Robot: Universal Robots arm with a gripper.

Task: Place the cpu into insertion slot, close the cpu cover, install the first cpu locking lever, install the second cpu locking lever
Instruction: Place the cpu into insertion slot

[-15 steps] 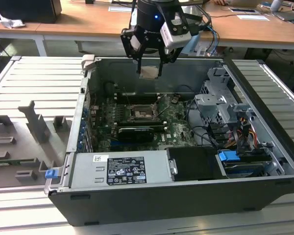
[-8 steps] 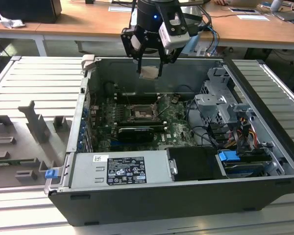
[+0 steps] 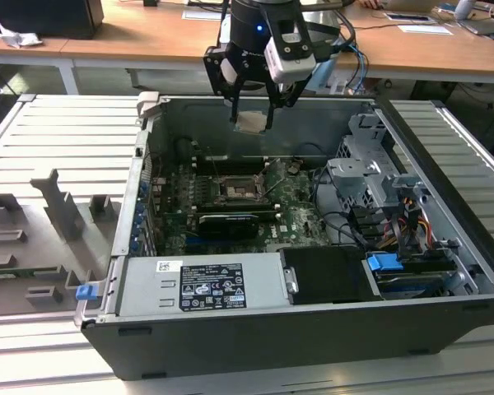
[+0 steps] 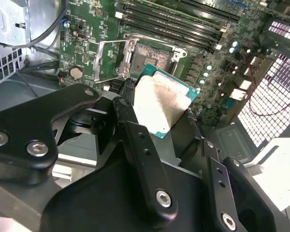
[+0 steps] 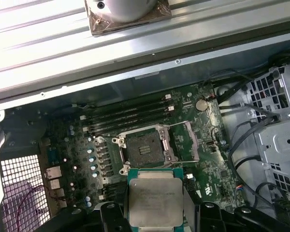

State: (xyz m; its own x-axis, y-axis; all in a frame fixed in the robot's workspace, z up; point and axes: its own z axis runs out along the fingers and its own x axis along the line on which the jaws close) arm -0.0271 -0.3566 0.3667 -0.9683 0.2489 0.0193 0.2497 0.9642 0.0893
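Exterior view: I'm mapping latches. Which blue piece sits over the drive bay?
The blue latch inside the case, toward the exterior view's right; the blue clip sits by the case's corner at that view's left.

A grey metal desk (image 3: pixel 58 140) with long parallel ribs carries everything; its ribs also show in the first wrist view (image 5: pixel 38 43). A large open dark-grey computer case (image 3: pixel 255 337) lies on its side directly on the desk. On the exterior view's left of the case stand several grey plastic fixture blocks: a tall forked upright (image 3: pixel 62 210), a lower stepped block (image 3: pixel 4 214) and a short post (image 3: pixel 103 206) just beside the case. A small blue plastic tab (image 3: pixel 86 291) sits at the case's near corner; whether it is fixed to the case cannot be told. On the exterior view's right of the case, bare ribbed desk continues.
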